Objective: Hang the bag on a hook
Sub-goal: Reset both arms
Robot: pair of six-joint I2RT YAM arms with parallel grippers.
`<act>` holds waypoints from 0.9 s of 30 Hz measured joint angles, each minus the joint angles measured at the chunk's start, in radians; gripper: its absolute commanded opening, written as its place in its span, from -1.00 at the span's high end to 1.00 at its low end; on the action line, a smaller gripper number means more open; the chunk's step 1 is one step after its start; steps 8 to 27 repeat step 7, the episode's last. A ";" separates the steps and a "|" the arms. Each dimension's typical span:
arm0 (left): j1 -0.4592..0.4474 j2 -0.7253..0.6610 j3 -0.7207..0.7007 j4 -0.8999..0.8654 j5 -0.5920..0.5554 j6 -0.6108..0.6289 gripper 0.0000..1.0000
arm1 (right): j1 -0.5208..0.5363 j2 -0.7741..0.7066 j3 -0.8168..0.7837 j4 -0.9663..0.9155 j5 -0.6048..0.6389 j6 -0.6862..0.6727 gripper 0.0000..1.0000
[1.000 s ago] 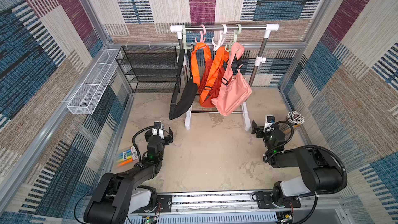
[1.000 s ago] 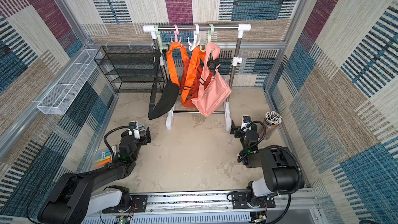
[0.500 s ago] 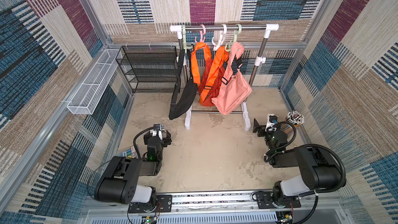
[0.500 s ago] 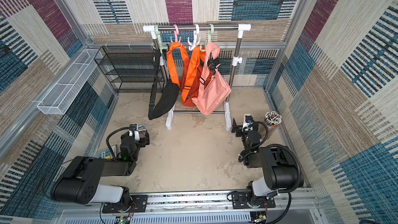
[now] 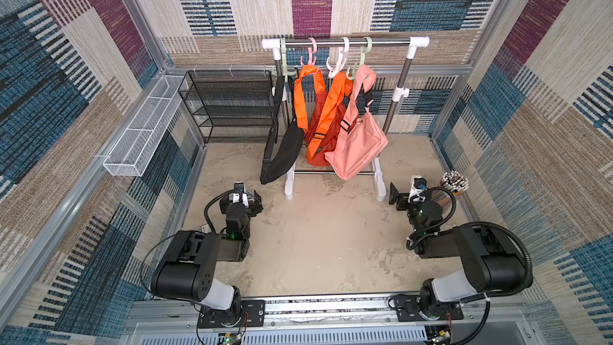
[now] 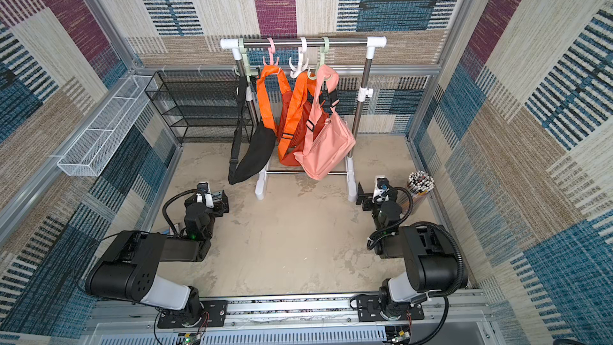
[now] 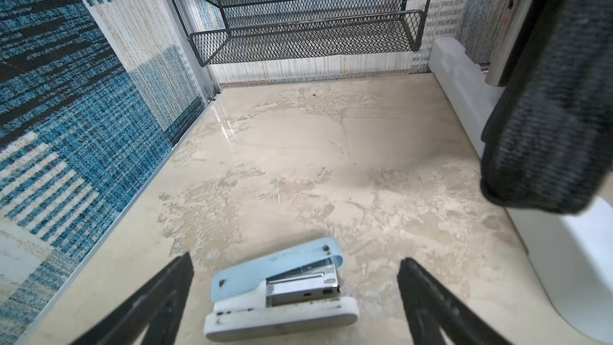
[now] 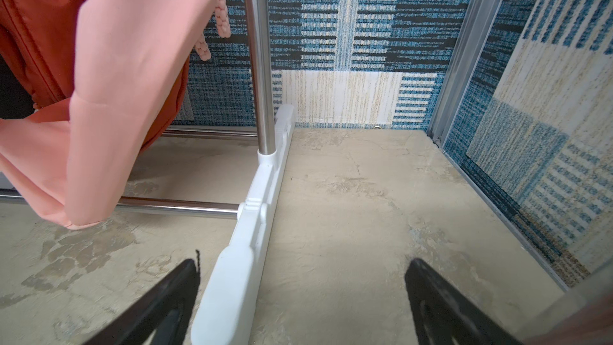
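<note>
salmon-pink fabric bag (image 5: 360,147) hangs on pale green plastic hook (image 5: 366,44), apart from left gripper (image 7: 295,260) and right gripper (image 8: 302,260); both wide open, empty.

The floor (image 5: 318,247) is a mottled beige slab with a stone look, worn in darker patches and walled in by patterned panels. At twelve o'clock a clothes rack (image 5: 289,184) stands on it on two long white plastic feet joined by a low metal bar. At nine o'clock a pale blue stapler (image 7: 278,288) lies flat on the slab, and at three o'clock, close to the wall, stands a holder of pencils (image 5: 453,183).
</note>
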 measured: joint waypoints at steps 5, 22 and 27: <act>0.002 0.005 0.035 -0.066 -0.010 -0.010 -0.99 | 0.000 0.000 -0.001 0.001 0.001 0.001 -0.99; 0.006 0.008 0.047 -0.071 -0.012 -0.013 -0.99 | 0.000 0.000 -0.007 0.002 0.002 0.002 -0.99; 0.006 0.008 0.047 -0.071 -0.012 -0.013 -0.99 | 0.000 0.000 -0.007 0.002 0.002 0.002 -0.99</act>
